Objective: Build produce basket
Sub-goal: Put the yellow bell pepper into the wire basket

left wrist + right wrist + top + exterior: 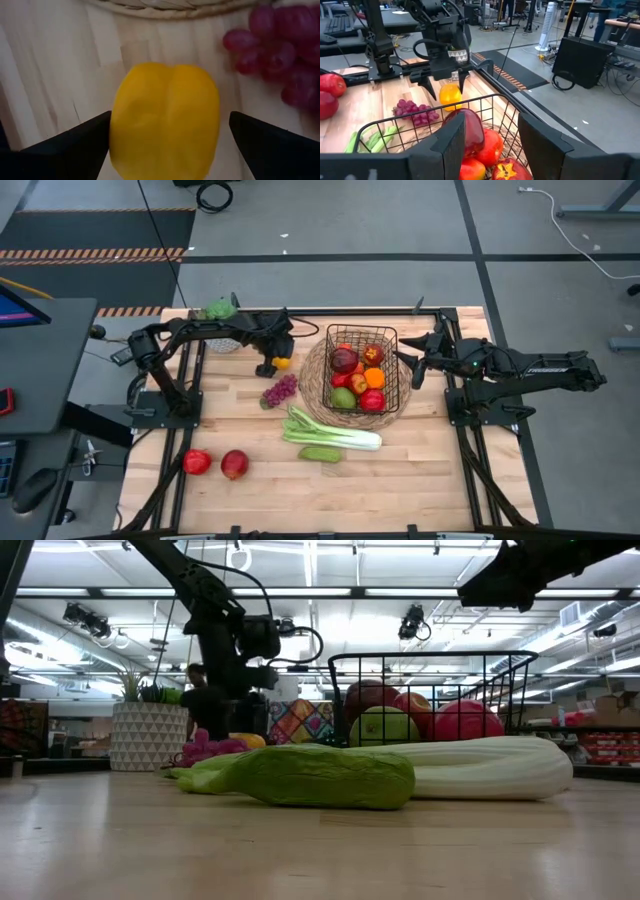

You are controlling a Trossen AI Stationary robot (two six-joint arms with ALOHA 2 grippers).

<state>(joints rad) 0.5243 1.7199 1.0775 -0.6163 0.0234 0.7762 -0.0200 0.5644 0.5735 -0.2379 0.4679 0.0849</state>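
- A pale wooden table (400,480) stands on a grey workshop floor.
- The left gripper (268,366) is lowered over a yellow pepper (165,120), fingers (70,150) spread wide on either side of it, not pinching it.
- Purple grapes (279,390) lie just beside the pepper.
- The right gripper (410,362) hovers at the right edge of the black wire basket (392,370), fingers apart, holding nothing.
- The basket sits on a round woven mat (312,385) and holds red apples (345,360), an orange and a green fruit.
- In front of the mat lie a leek (330,430) and a cucumber (320,453).
- Two more red fruits (215,463) rest near the table's front left corner.
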